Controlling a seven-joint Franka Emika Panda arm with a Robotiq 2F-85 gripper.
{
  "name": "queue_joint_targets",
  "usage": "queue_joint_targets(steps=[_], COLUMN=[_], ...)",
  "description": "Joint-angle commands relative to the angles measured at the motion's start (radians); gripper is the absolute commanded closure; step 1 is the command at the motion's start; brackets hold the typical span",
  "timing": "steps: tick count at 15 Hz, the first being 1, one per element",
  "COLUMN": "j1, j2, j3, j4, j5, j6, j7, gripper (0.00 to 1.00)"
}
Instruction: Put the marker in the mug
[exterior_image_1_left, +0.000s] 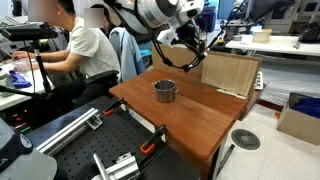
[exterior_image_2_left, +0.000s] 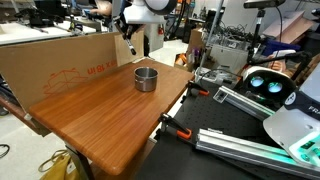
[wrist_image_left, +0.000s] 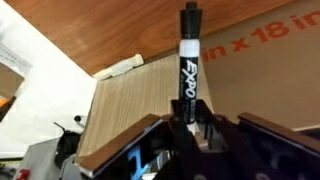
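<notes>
One marker (wrist_image_left: 188, 60) is counted, seen upright at the centre of the wrist view, and one gripper (wrist_image_left: 188, 128) is counted at the lower centre below it. One mug (exterior_image_1_left: 164, 91) is counted near the middle of the frame in both exterior views, and one wooden table (exterior_image_1_left: 205, 115) beneath it. In an exterior view one large cardboard box (exterior_image_2_left: 60, 62) is counted at the left. In an exterior view two people are counted at the upper left.
</notes>
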Motion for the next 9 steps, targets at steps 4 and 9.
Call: queue_joint_targets(steps=[4, 9], j1=[0.319, 0.517], j2=[0.003, 0.021], j3=[-0.282, -0.424], j4=[-0.103, -0.188], j5=[-0.160, -0.212], j6=[0.086, 0.133], j7=[0.162, 0.214], gripper=[0.95, 0.95])
